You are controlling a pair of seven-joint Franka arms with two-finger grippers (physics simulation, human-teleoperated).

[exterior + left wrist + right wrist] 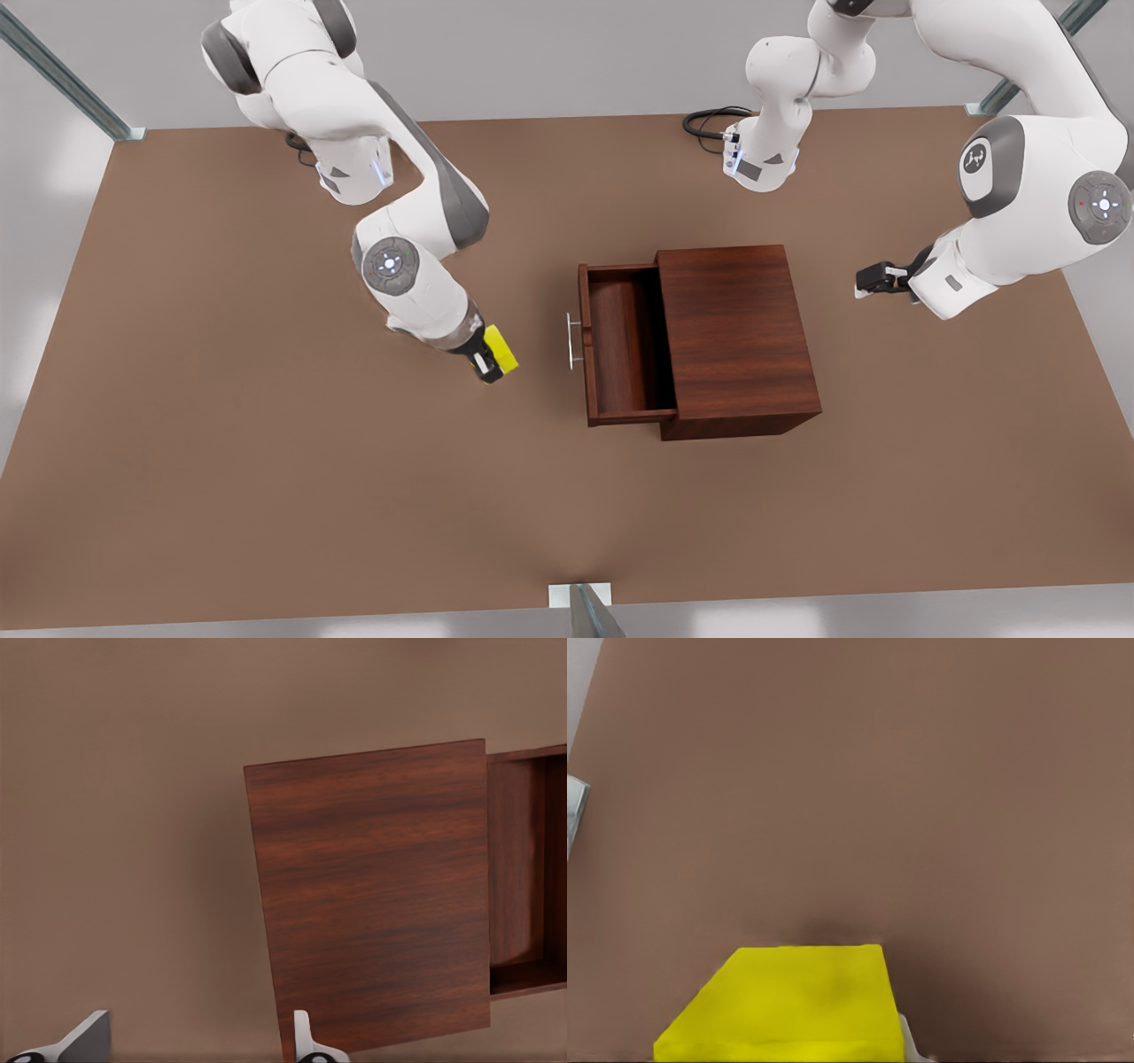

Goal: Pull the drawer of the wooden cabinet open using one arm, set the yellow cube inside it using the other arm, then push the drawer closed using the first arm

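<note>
From the front view, the wooden cabinet (740,341) sits mid-table with its drawer (620,346) pulled out toward the front view's left, the thin silver handle (572,340) leading the way and the tray bare inside. So the opening step looks done. Off to the front view's left, the right gripper (493,357) is closed on the yellow cube (501,348), a short way from the handle and not yet over the tray. On the far side of the cabinet, at the front view's right, the left gripper (861,285) waits, well clear of the cabinet.

In the left wrist view, the cabinet's grained top (372,895) lies ahead with the open drawer (527,868) poking out beyond it. Two pale fingertips (84,1041) stand well apart with nothing between them, so this gripper is spread and empty.

In the right wrist view, the yellow cube (793,1001) sits close under the camera, with bare brown table (877,788) beyond.

My reading: the cube is gripped, but it has yet to be carried over and released in the drawer, and the closing push by the waiting arm comes after.
</note>
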